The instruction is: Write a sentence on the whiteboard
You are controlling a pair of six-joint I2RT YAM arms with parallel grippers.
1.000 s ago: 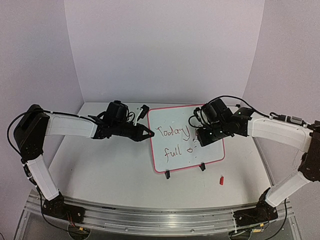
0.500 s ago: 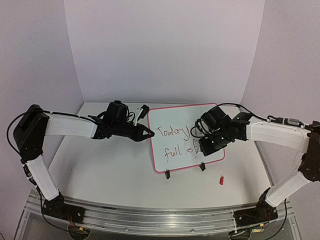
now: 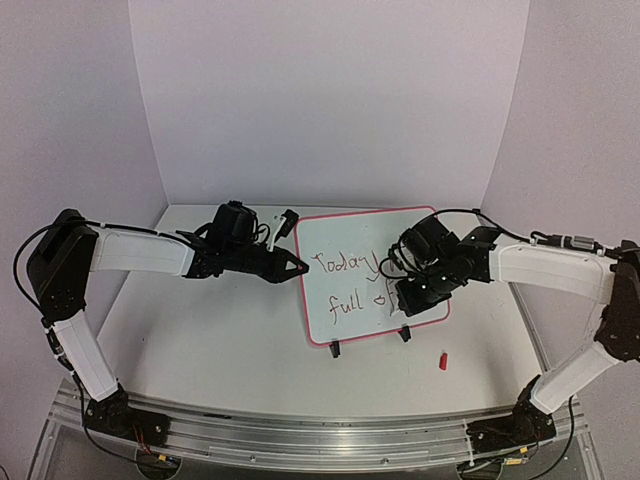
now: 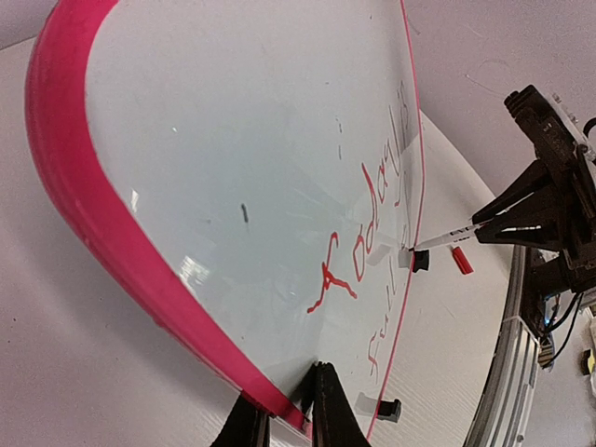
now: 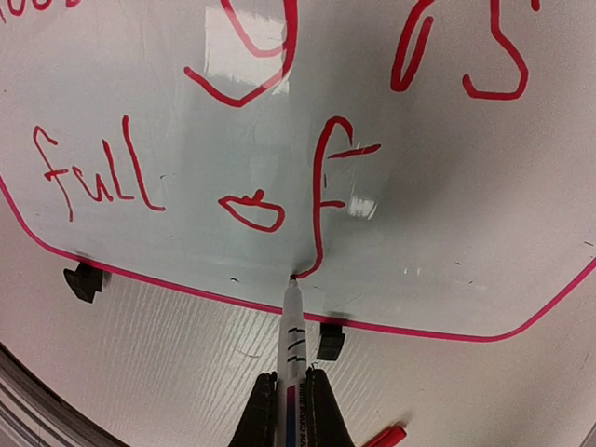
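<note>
The whiteboard (image 3: pixel 345 325), white with a red-pink frame, stands tilted on the table. My left gripper (image 3: pixel 303 266) is shut on its left edge; in the left wrist view the fingers (image 4: pixel 296 396) pinch the frame of the whiteboard (image 4: pixel 233 121). My right gripper (image 5: pixel 291 384) is shut on a white marker (image 5: pixel 291 326). The marker's tip touches the whiteboard (image 5: pixel 447 186) at the bottom of the "f" in "of". The sentence (image 5: pixel 102 177) is in red and reads "Today is" above "full of" (image 3: pixel 347 303). From above, the right gripper (image 3: pixel 402 302) covers the words' right end.
A red marker cap (image 3: pixel 441 360) lies on the table in front of the board's right corner. The cap (image 5: pixel 384 436) also shows beside the right fingers. Two black stand feet (image 3: pixel 335 350) (image 3: pixel 405 334) stick out under the board's lower edge.
My right gripper has moved down the board with the marker, from the upper line to the lower edge, drawing the long "f" of "of". The left arm has not moved.
</note>
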